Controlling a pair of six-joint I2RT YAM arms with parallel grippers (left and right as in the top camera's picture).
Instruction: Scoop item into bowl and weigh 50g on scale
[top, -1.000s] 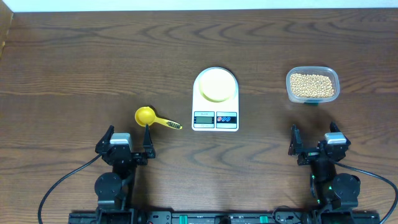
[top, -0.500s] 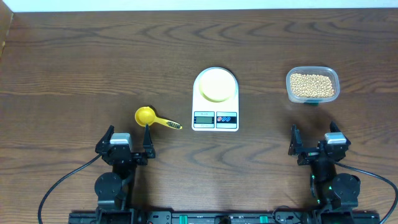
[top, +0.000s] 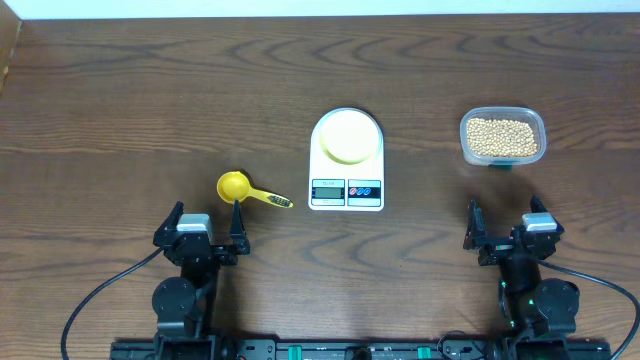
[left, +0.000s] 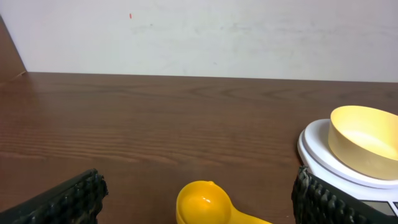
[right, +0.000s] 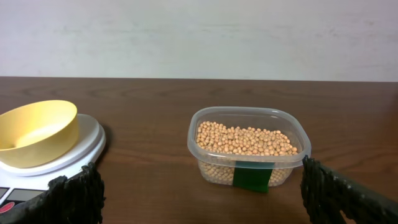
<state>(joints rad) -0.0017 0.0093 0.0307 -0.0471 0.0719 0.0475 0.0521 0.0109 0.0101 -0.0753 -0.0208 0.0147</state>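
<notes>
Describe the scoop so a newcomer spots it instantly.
Start at the white scale in the middle of the table. Just left of it, lying on the wood, is the scoop. It's the only bright yellow piece with a handle; the paler bowl sits on the scale.

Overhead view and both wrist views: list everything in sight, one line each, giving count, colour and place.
table: one, dark brown wood, under everything
wall: one, white, behind the table's far edge
scale: one, white, centre of the table, display facing the arms
bowl: one, pale yellow, on the scale's platform, looks empty
tub: one, clear plastic with a green label, right of the scale
beans: many, tan, inside the tub
scoop: one, yellow, lying on the table left of the scale
left gripper: one, black, near edge, just in front of the scoop, jaws open and empty
right gripper: one, black, near edge, in front of the tub, jaws open and empty
</notes>
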